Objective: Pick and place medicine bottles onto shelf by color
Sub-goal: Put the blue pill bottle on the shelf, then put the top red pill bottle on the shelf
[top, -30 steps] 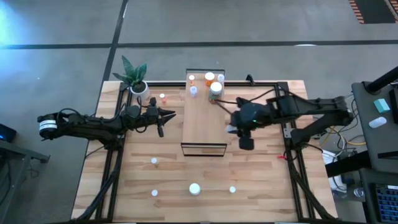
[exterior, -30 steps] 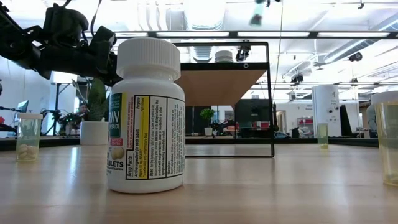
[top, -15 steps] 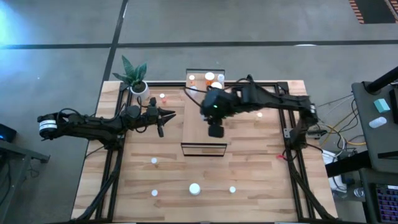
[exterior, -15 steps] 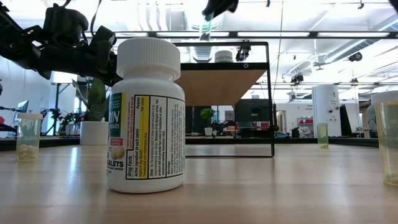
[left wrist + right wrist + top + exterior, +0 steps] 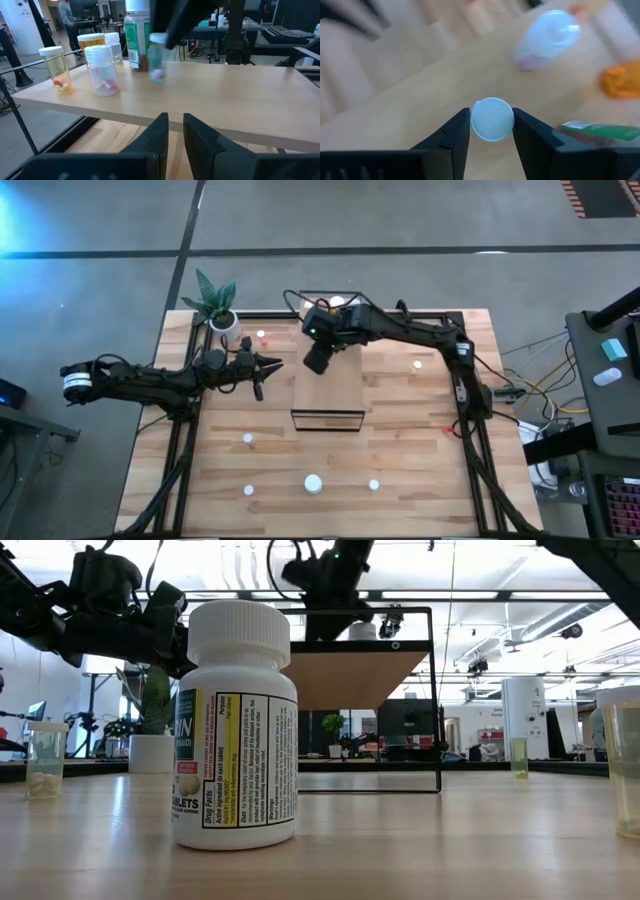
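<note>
Six medicine bottles (image 5: 313,483) stand on the worktop (image 5: 420,440). Five more stand on the one shelf (image 5: 330,385). One sits in the right gripper's (image 5: 491,125) jaws. Twelve altogether. One potted plant (image 5: 215,300). Two arms (image 5: 150,383).

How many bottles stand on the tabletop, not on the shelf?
6 bottles: one by the plant pot, one right of the shelf, four toward the front. The arms may hide more.
</note>
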